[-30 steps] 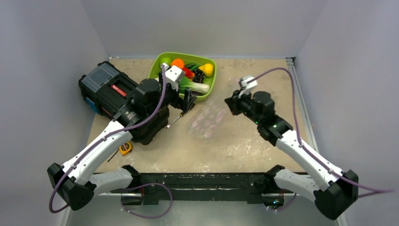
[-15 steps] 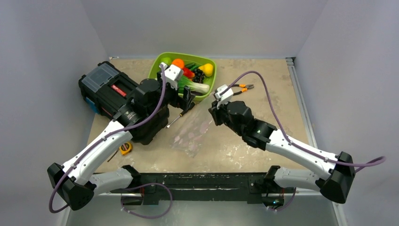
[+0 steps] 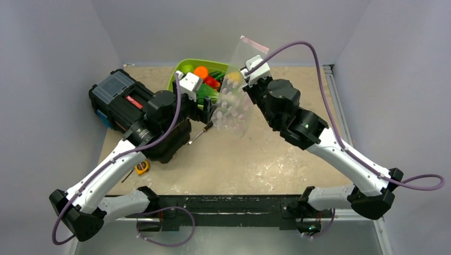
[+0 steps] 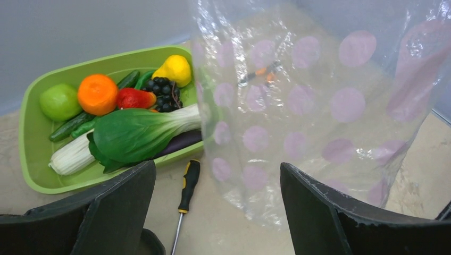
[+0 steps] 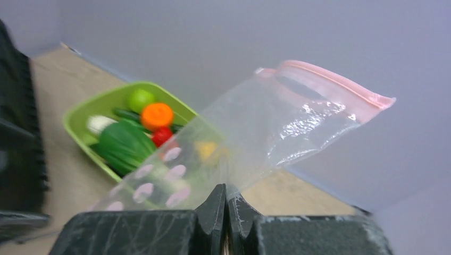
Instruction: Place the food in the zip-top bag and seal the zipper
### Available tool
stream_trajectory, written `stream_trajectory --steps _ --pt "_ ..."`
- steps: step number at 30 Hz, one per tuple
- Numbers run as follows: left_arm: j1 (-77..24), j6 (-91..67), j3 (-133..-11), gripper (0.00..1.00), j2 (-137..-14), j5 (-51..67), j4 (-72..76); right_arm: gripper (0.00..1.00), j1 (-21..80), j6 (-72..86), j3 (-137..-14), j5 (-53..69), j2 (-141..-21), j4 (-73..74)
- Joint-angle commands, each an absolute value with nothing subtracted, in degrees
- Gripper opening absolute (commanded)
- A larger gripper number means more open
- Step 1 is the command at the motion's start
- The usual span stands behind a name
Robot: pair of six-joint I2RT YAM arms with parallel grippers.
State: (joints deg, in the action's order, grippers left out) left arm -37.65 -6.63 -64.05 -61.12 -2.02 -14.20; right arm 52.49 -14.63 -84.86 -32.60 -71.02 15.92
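Note:
My right gripper (image 5: 227, 194) is shut on one edge of the zip-top bag (image 3: 236, 90), which hangs in the air with its pinkish zipper (image 5: 340, 82) uppermost. The spotted bag (image 4: 319, 117) hangs just in front of my left gripper (image 4: 217, 166), which is open and holds nothing. The food lies in the lime-green tray (image 4: 32, 159): an orange (image 4: 97, 94), a green fruit (image 4: 59, 102), a lemon (image 4: 175, 69), a red pepper (image 4: 135, 99), grapes (image 4: 162, 94), bok choy (image 4: 133, 135), an eggplant (image 4: 181, 142) and green pods (image 4: 80, 125).
A black toolbox (image 3: 127, 103) lies under the left arm. A black-and-yellow screwdriver (image 4: 187, 186) rests on the table beside the tray. A yellow tape measure (image 3: 141, 167) sits near the front left. Orange-handled pliers (image 4: 260, 74) show through the bag.
The right arm raised the bag off the table into the air beside the tray. The left gripper stayed by the tray, still open.

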Motion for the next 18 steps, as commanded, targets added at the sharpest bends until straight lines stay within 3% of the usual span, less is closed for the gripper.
stream_trajectory --steps 1,5,10,15,18 --pt "-37.9 -6.9 -64.3 0.86 -58.6 -8.3 -11.3 0.00 52.5 -33.7 -82.8 -47.4 -70.6 16.4" --pt "-37.8 -8.3 -64.4 0.87 -58.5 -11.3 -12.1 0.00 52.6 -48.2 -71.2 -51.8 -66.1 1.1" --pt "-37.8 -11.5 -66.1 0.87 -60.0 -10.1 -14.3 0.00 53.3 -48.1 -67.1 -53.1 -66.8 -2.5" --pt "-36.8 -14.8 -67.2 0.88 -60.8 -8.9 -15.9 0.00 57.8 -38.2 -62.4 -38.1 -67.8 3.4" --pt "-33.9 -19.0 -67.8 0.89 -61.3 -5.8 -16.7 0.00 58.8 -32.1 -53.8 -28.0 -68.1 -3.0"
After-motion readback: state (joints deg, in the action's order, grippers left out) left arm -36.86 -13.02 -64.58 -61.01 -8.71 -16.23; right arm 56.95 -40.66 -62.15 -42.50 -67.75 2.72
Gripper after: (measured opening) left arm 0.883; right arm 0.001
